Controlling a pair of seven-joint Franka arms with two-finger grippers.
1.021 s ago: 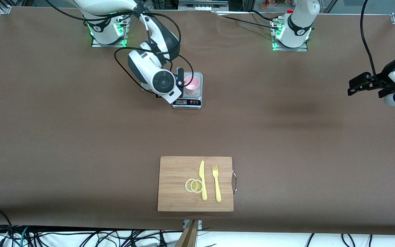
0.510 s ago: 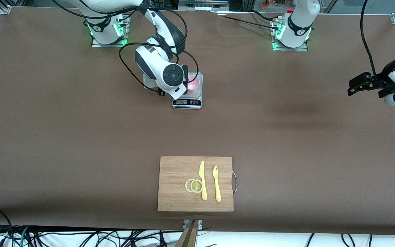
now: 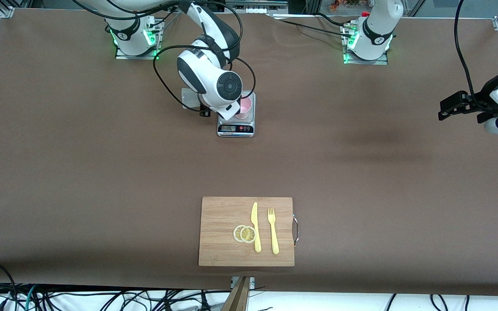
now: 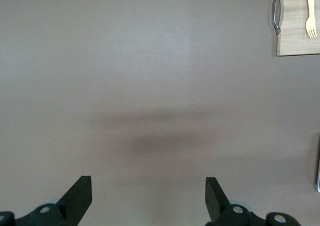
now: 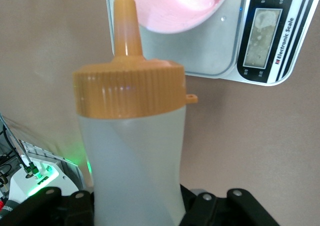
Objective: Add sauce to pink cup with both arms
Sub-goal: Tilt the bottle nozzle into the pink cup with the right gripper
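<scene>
Across the table in the front view, we see the right gripper [image 3: 233, 113] hanging over the scale [image 3: 236, 128], where the pink cup [image 3: 245, 106] stands, half hidden by the wrist; the sauce bottle cannot be made out here. We count 2 arms, 1 cup, 1 scale, and, nearer the camera, 1 cutting board [image 3: 223, 216] carrying 1 knife [image 3: 255, 226], 1 fork [image 3: 272, 230] and 2 lemon slices [image 3: 244, 233]. The left gripper [image 3: 453, 108] waits in the air over bare table at the left arm's end. From the left wrist view, we see the left gripper's [image 4: 148, 196] jaws wide apart with nothing between them, only brown table below and 1 corner of the board [image 4: 295, 38]. From the right wrist view, the right gripper's jaws are clamped on the sauce bottle [image 5: 132, 161], 1 bottle with 1 orange cap, tipped so its nozzle reaches the rim of the cup [image 5: 180, 6] on the scale [image 5: 265, 31]. We judge the step in hand is lining up the pour; next calls for bringing the nozzle fully over the cup's mouth and squeezing, without nudging the cup.
</scene>
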